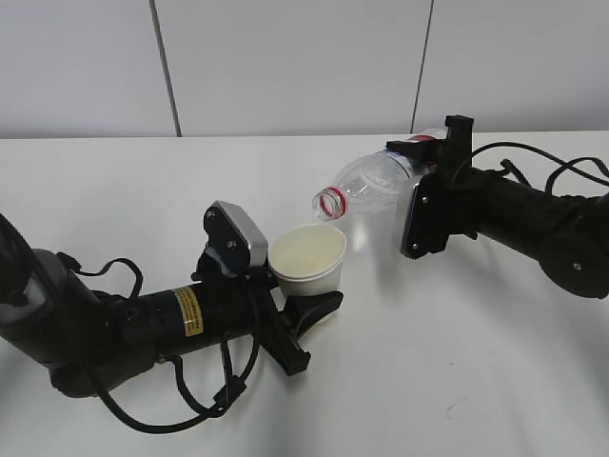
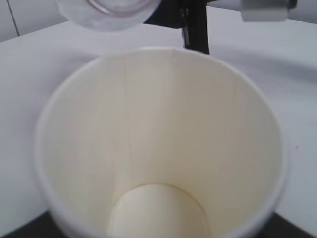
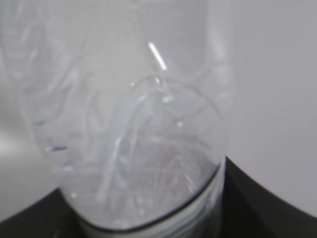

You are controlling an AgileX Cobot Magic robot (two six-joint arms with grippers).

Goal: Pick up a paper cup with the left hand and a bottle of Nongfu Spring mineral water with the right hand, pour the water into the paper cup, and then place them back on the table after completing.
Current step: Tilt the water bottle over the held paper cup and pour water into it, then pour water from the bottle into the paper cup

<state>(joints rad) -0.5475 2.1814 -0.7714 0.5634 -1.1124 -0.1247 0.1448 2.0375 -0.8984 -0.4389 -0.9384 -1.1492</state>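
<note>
Nearest me, my left hand [image 1: 285, 319] was clamped on the paper cup [image 1: 307, 257], fingers closed round its lower wall, holding it upright just off the white table [image 1: 114, 181] so the mouth faced up. The left wrist view showed the cup's inside dry-looking, no water I could make out. Just beyond the cup, the uncapped red-ringed mouth of the Nongfu Spring bottle [image 1: 376, 195] sat tilted above the far rim, apart from it, lined up to pour. Farther right, my right hand [image 1: 433, 190] gripped the bottle's body, jaws closed on it. The right wrist view was clear plastic; water level hard to tell.
</note>
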